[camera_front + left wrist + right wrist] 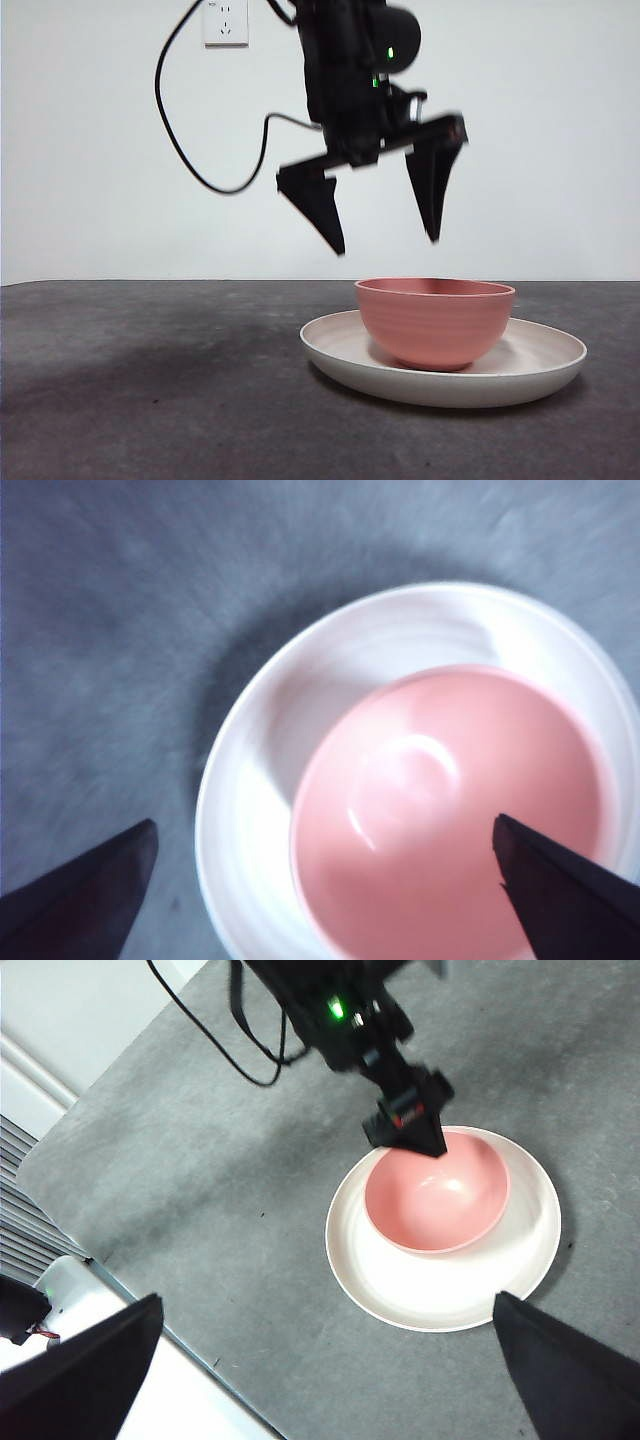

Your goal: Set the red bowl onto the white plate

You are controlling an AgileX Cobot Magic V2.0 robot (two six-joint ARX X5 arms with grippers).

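Red bowl (435,322) sits upright inside white plate (530,372), right part of grey bench (150,380). Left gripper (385,240) hangs above bowl, clear of it, jaws apart, empty. Right gripper (330,1360) high over bench, well apart from plate, jaws apart, empty.

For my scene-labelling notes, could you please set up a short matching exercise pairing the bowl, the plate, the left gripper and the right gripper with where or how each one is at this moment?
Column one:
1. red bowl
2. white plate
3. left gripper
4. right gripper

Column two:
A. lies flat on the grey table
B. open, empty, in the air above the bowl
C. sits upright on the plate, toward one side of it
D. open, well away from the dishes, looking down on them from a distance

Pairs: 1-C, 2-A, 3-B, 4-D
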